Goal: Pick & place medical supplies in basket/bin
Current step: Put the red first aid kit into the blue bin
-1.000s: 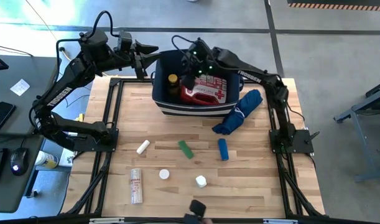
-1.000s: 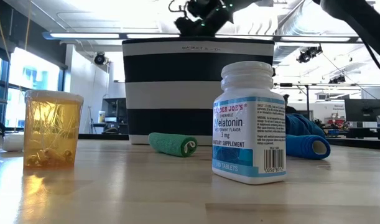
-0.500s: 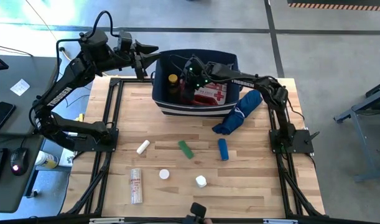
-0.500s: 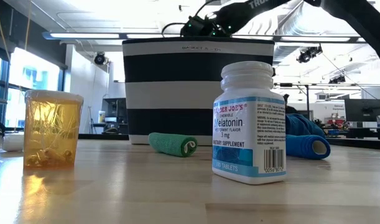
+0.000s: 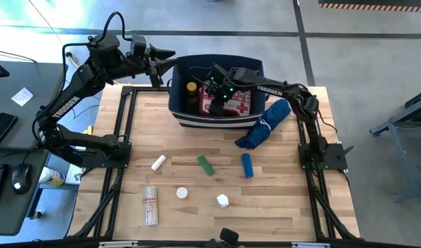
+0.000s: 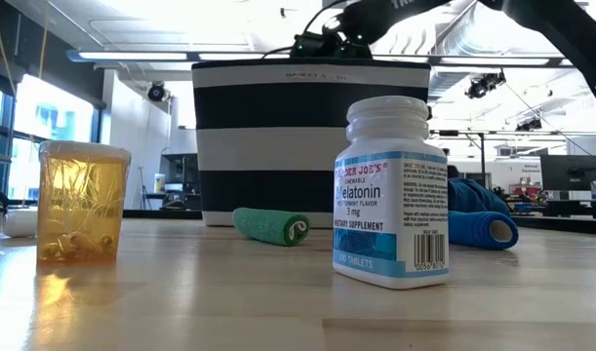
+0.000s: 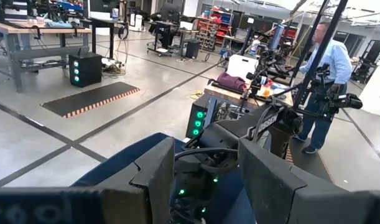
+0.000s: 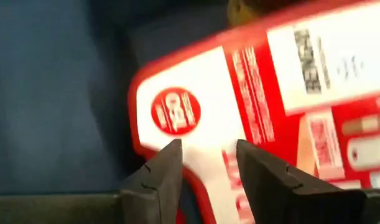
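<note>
— Can you read anything from where you stand?

— The white pill bottle with the blue label [image 6: 390, 191] right by the low camera says "Trader Joe's", "Melatonin", "3 mg", "Dietary Supplement", with a barcode on its side. The large navy-blue fabric bin with a white stripe [image 5: 191, 118] has small lettering on its rim, too fine for me to read. Beside the bottle is a clear amber plastic cup [image 6: 80, 200], no label showing.

— And the right gripper?

— The right gripper [image 5: 222, 91] is down inside the bin, at twelve o'clock on the table. Its wrist camera shows the two dark fingers [image 8: 162, 174] a little apart, with nothing clamped between them, directly over the red-and-white first aid pouch [image 8: 252, 106]. The pouch carries a round red emblem and printed panels, but that writing is blurred. I cannot tell whether the tips touch it.

— Where does the pouch sit?

— In the bin, filling its middle and right half, next to an amber yellow-capped bottle [image 5: 191, 89] on the bin's left.

— The other arm?

— The left gripper [image 5: 162, 60] hangs at about eleven o'clock, just outside the bin's left rim, fingers spread and empty.

— What is on the wood?

— A green roll [image 5: 206, 165] and a blue roll [image 5: 247, 165] near the centre, a white tube [image 5: 158, 162] at eight o'clock, and a flat pale box [image 5: 151, 205] toward seven. A royal-blue fabric bundle with white trim [image 5: 265, 124] leans at the bin's right corner.
</note>
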